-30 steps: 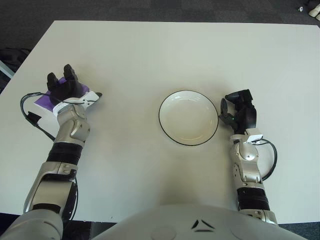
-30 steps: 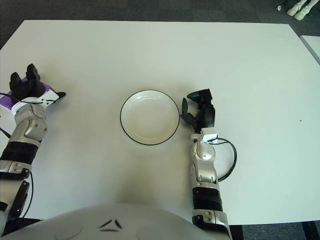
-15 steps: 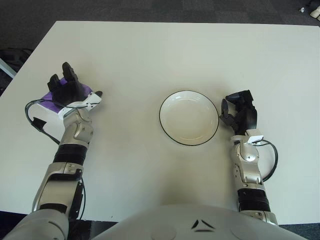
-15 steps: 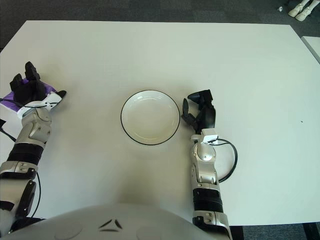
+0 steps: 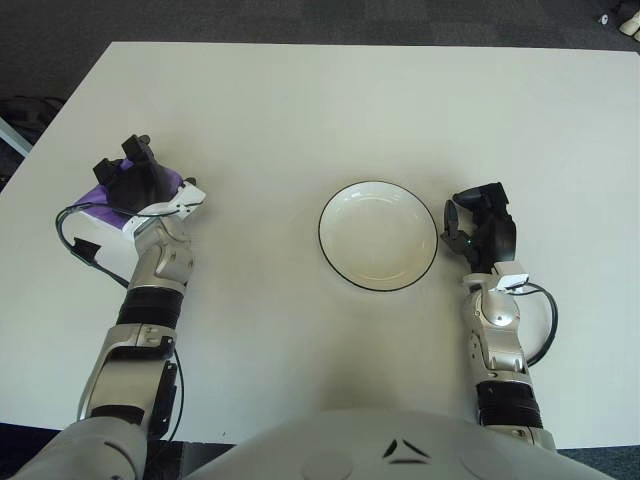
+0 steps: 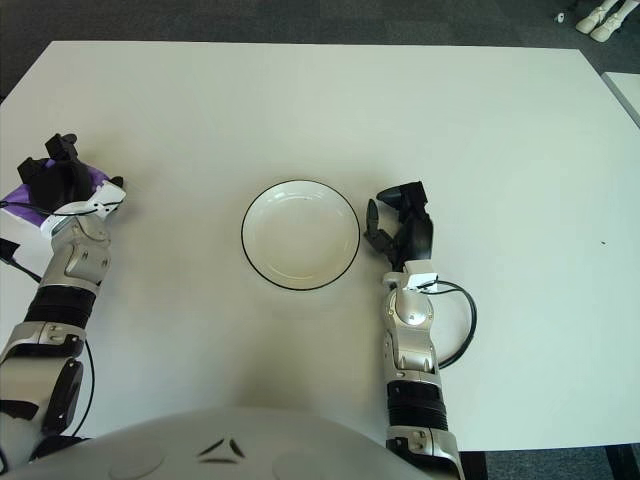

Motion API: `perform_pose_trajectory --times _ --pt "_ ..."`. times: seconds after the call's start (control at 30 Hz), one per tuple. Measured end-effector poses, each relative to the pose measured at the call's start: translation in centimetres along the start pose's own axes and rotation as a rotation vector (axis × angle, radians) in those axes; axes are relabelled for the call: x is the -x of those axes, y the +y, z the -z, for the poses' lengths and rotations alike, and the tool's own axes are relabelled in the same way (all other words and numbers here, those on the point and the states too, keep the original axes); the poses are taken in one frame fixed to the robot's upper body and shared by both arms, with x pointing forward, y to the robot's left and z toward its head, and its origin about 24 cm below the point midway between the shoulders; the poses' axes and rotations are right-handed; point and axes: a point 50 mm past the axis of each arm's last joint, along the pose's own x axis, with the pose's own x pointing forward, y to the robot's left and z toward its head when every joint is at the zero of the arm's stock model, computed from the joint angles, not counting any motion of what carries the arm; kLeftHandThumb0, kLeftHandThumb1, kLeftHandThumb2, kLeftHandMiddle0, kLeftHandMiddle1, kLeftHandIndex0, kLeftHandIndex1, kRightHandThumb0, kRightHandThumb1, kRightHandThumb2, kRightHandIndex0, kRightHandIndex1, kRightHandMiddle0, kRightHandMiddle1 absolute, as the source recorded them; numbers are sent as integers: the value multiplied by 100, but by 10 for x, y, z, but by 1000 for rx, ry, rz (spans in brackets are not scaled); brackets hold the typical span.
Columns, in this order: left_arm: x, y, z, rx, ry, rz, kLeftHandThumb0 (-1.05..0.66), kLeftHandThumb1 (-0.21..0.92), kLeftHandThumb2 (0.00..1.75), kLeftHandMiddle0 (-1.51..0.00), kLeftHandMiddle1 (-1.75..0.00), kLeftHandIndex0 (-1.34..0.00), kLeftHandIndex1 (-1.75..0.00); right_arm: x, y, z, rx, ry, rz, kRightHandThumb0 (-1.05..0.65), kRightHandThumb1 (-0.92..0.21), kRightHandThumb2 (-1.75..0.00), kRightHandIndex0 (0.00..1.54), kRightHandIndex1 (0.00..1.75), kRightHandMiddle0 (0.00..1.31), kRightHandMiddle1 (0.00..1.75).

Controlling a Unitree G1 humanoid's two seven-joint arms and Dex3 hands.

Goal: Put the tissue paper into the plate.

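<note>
Tissue paper point(image 5: 103, 194): purple-and-white pack, lying on the white table point(image 5: 300, 110) well to the left of the plate point(image 5: 378, 235), near the table's left edge. Left hand point(image 5: 138, 184) sits on top of the pack, dark fingers curled down around it (the pack's purple top shows at both sides of the hand and between the fingers). Plate: white with a thin dark rim, nothing in it. Right hand point(image 5: 478, 226) shows just right of the plate's rim, fingers loosely bent, holding nothing.

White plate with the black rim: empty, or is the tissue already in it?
Empty. The white plate with the black rim shows only bare surface; the purple tissue pack sits under the left hand at the table's left.
</note>
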Motion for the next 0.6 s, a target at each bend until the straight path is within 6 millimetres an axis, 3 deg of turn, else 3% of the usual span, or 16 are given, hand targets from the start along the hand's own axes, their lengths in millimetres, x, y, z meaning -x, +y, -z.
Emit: perform_pose_trajectory --times 0.13,0.2,0.3,0.43,0.6 --pt "1 -1 -2 26 -7 -2 -32 13 125 -36 -174 -11 -174 1 -1 0 3 0 5 -37 -74 -79 65 127 30 175" --pt "1 -1 -2 29 -8 -2 6 23 127 -47 -174 -16 -174 1 -1 0 4 1 6 -37 -73 -80 66 126 31 175" --pt "2 -1 -4 36 -10 -3 34 26 133 -57 -175 -26 -175 2 -2 0 -2 -2 7 -37 -72 -81 67 124 31 175" --pt "3 -1 -6 45 -11 -8 8 18 146 -70 -175 -45 -172 2 -2 0 -7 -2 1 -37 -72 -81 67 123 31 175" --pt "3 -1 -6 46 -11 -12 1 10 156 -77 -175 -54 -172 2 -2 0 -9 -1 -1 -37 -73 -80 67 122 31 175"
